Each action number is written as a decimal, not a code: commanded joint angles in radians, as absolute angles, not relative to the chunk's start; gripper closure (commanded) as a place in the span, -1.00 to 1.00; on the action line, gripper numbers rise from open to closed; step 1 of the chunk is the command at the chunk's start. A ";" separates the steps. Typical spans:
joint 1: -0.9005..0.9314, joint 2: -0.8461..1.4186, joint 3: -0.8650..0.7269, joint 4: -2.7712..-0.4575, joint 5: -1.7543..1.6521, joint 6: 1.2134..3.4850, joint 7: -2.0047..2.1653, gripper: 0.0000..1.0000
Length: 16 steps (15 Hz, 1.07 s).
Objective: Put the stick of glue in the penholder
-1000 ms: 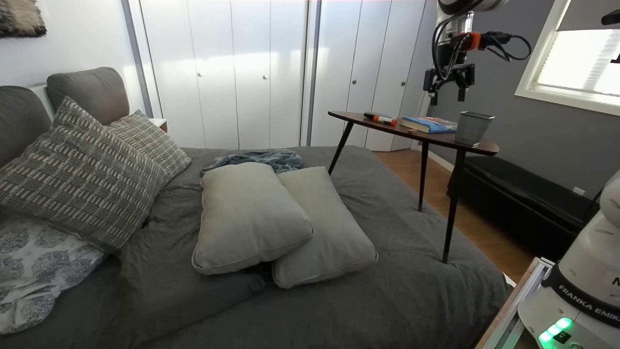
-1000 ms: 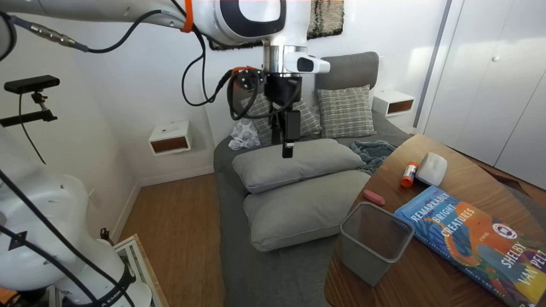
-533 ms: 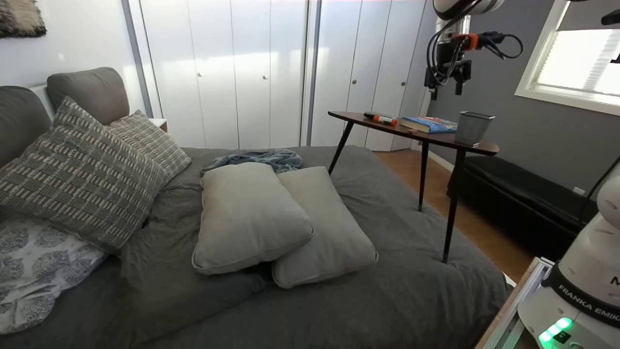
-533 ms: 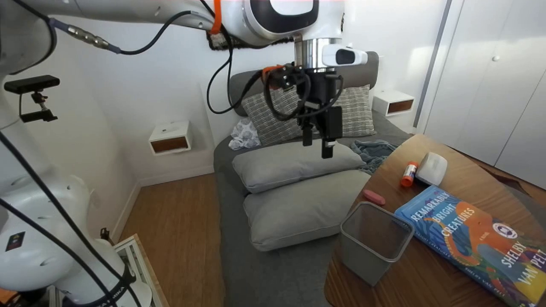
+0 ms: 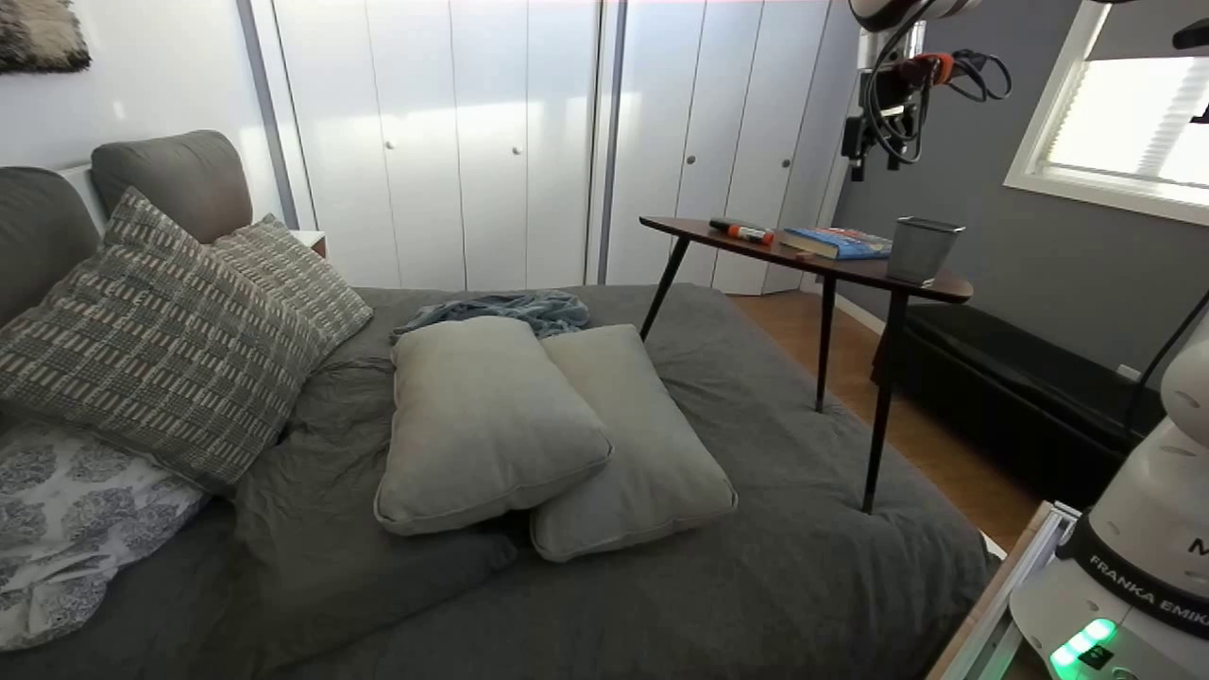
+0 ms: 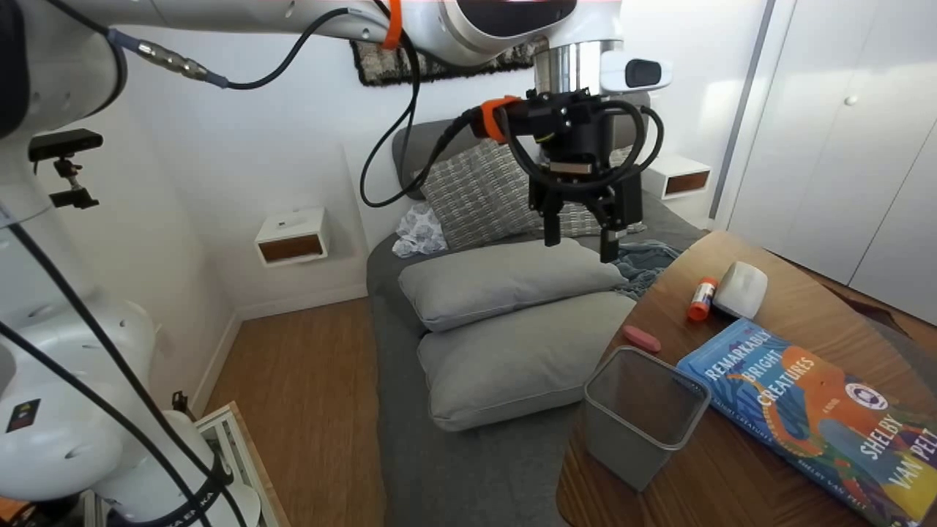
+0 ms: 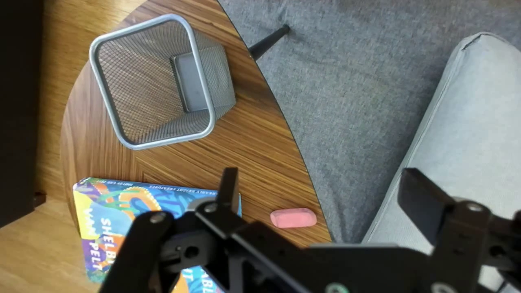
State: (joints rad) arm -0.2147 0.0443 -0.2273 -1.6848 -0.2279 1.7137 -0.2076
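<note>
Glue stick [image 6: 702, 298] lies far back on the surface [image 6: 798, 315] in an exterior view, just left of a white thing [image 6: 741, 288]; I cannot tell if they touch. The fingers [image 7: 423, 203] are spread wide, holding nothing. They should go slowly down over the stick and pinch its middle without bumping the white thing. The wrist view misses the stick.

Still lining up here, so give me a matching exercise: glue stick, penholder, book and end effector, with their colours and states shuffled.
1. glue stick
2. penholder
3. book
4. end effector

A. open, in mid-air
B. grey mesh, standing upright
C. orange at both ends, lying on the table
D. lying flat, titled "Remarkably Bright Creatures"

Pairs: 1-C, 2-B, 3-D, 4-A
</note>
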 commanded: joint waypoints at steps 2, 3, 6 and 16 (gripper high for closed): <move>-0.219 0.048 -0.223 -1.679 -0.227 1.709 -0.210 -1.00; -0.219 0.049 -0.223 -1.679 -0.227 1.709 -0.210 -1.00; -0.220 0.050 -0.225 -1.685 -0.243 1.735 -0.184 -1.00; -0.311 0.297 -0.233 -1.450 -0.099 2.112 -0.514 -1.00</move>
State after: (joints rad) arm -0.2748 0.1766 -0.2521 -1.6039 -0.1792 2.0884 -0.3924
